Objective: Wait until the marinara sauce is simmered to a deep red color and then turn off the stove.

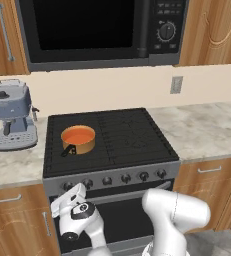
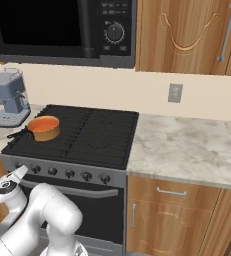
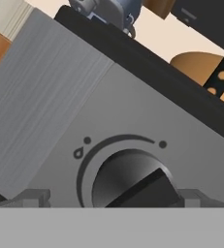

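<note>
the pan [image 1: 78, 138] sits on the front left burner of the stove [image 1: 132, 132], with the sauce [image 1: 78, 135] as a flat orange-red disc inside it, so the heat comes from the burner whose knob [image 1: 68, 186] is at the left end of the front strip. the arm is folded low in front of the oven door, and the gripper [image 1: 73, 192] is brought up right by that left end of the knob row, most likely so it can reach the right control as soon as the colour looks deep enough. in the hand view the knob [image 3: 133, 179] is very close, its raised bar running on a slant from lower left up to upper right in that tilted picture, pointing to the right of the dot on its dial ring. the two finger tips [image 3: 36, 197] stand apart on either side of the knob, spread and not clamped on it. the pan's short dark handle points toward the front left of the cooktop, its long axis slanting toward the front edge. the sauce still looks more orange than deep red, so waiting seems the step in hand.
</note>
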{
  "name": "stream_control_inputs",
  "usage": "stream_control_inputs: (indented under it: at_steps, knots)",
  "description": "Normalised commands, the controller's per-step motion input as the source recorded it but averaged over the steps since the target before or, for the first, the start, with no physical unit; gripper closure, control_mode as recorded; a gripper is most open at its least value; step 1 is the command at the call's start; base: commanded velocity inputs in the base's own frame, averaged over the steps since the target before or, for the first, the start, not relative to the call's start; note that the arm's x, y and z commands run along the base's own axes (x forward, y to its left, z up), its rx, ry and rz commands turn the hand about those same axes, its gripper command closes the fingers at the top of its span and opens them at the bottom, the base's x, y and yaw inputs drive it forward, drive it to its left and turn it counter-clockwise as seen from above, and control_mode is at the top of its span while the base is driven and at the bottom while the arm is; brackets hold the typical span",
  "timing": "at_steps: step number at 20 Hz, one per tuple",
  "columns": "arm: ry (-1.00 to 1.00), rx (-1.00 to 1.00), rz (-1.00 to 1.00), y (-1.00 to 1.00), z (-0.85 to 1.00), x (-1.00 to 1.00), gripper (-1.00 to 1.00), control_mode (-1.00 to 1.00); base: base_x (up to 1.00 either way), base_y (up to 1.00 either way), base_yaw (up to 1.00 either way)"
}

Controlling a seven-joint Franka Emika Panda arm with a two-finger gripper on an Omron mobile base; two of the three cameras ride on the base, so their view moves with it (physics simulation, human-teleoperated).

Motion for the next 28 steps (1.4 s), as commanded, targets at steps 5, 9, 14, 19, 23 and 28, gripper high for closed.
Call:
stream_control_inputs:
  at_steps: [5, 9, 14, 19, 23, 28]
  knots:
    - [0.0, 0.0, 0.0, -0.01, -0.07, 0.06, -1.0, -1.0, 0.0, 0.0, 0.0]
    - [0.0, 0.0, 0.0, 0.0, -0.03, 0.05, -1.0, -1.0, 0.0, 0.0, 0.0]
    - [0.0, 0.0, 0.0, 0.0, -0.04, 0.06, -1.0, -1.0, 0.0, 0.0, 0.0]
    - [0.0, 0.0, 0.0, 0.0, -0.04, 0.06, -1.0, -1.0, 0.0, 0.0, 0.0]
    - [0.0, 0.0, 0.0, 0.0, -0.01, 0.09, -1.0, -1.0, 0.0, 0.0, 0.0]
    - [0.0, 0.0, 0.0, 0.0, 0.0, 0.05, 1.0, -1.0, 0.0, 0.0, 0.0]
